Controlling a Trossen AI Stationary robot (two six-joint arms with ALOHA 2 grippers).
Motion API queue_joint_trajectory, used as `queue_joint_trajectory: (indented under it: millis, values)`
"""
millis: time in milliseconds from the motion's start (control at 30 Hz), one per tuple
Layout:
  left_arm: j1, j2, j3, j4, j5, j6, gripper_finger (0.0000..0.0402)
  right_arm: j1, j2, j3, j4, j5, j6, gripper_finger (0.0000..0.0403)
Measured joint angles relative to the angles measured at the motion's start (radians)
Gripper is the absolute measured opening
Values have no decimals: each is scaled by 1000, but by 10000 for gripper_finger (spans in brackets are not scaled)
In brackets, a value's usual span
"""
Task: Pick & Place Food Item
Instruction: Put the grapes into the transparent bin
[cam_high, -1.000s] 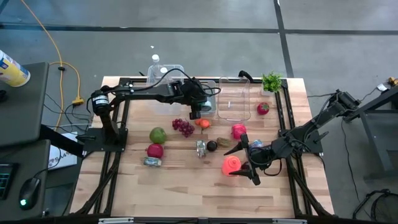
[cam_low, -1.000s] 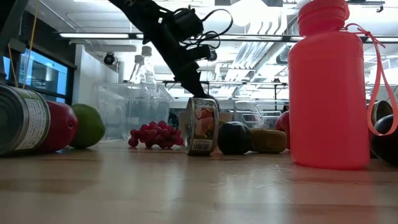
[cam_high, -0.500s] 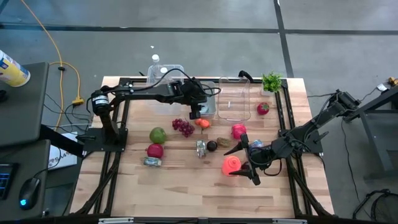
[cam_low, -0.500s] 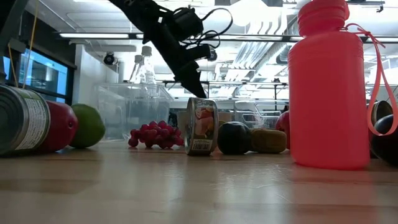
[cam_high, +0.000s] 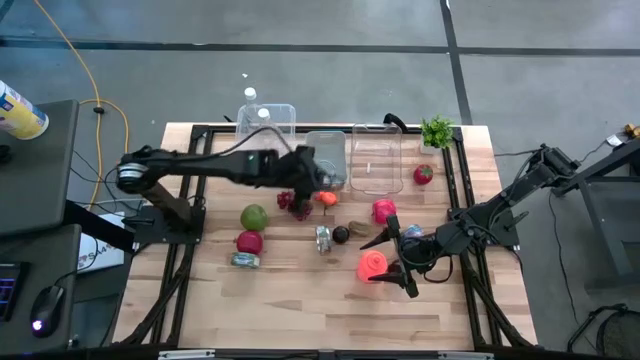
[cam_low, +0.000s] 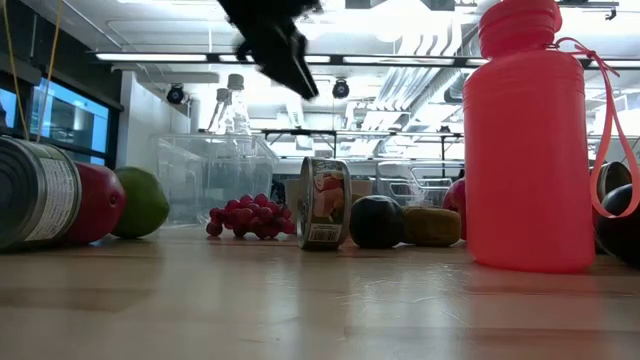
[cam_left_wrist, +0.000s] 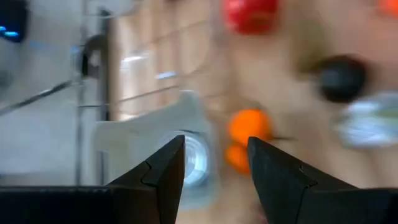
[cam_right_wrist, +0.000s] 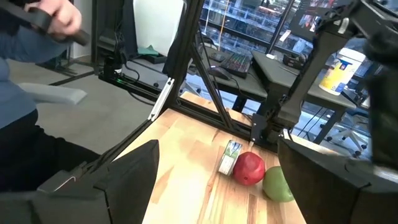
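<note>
Left gripper (cam_high: 306, 190) blurred above grapes (cam_high: 294, 204), fingers apart, empty; orange item (cam_left_wrist: 247, 126) smeared beyond. Right gripper (cam_high: 398, 262) beside pink bottle (cam_high: 373, 266), fingers spread wide.

The left wrist view is smeared by motion: an orange thing (cam_left_wrist: 249, 127), a red blob (cam_left_wrist: 252, 14) cut by the frame edge and a dark ball (cam_left_wrist: 341, 78) cannot be identified there. In the low view the left gripper (cam_low: 285, 55) is blurred and cut off at the top, the can (cam_low: 35, 190) at the side. From above, the left arm (cam_high: 215, 165) covers part of the grapes (cam_high: 300, 207)
</note>
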Motion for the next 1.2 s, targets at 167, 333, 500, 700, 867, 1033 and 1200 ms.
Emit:
queue_joint_trajectory:
  millis: [167,333,500,700,867,1033,1200]
  values:
    - [-94,-55,0,-177,1,-177,165,0,0,0,1,0,1,317]
    - [-138,-48,-1,-291,31,-203,170,0,0,0,13,0,2,317]
    - [-152,-30,-5,-296,43,-244,213,0,0,0,16,0,1,317]
    - [-140,17,-6,-310,43,-292,292,0,0,0,4,0,2,317]
    - [-101,92,-7,-365,42,-340,325,0,0,0,-6,0,5,317]
    - [-72,160,-8,-391,55,-347,326,0,0,0,-4,0,6,317]
    - [-52,204,-8,-382,53,-354,326,0,0,0,-2,0,5,317]
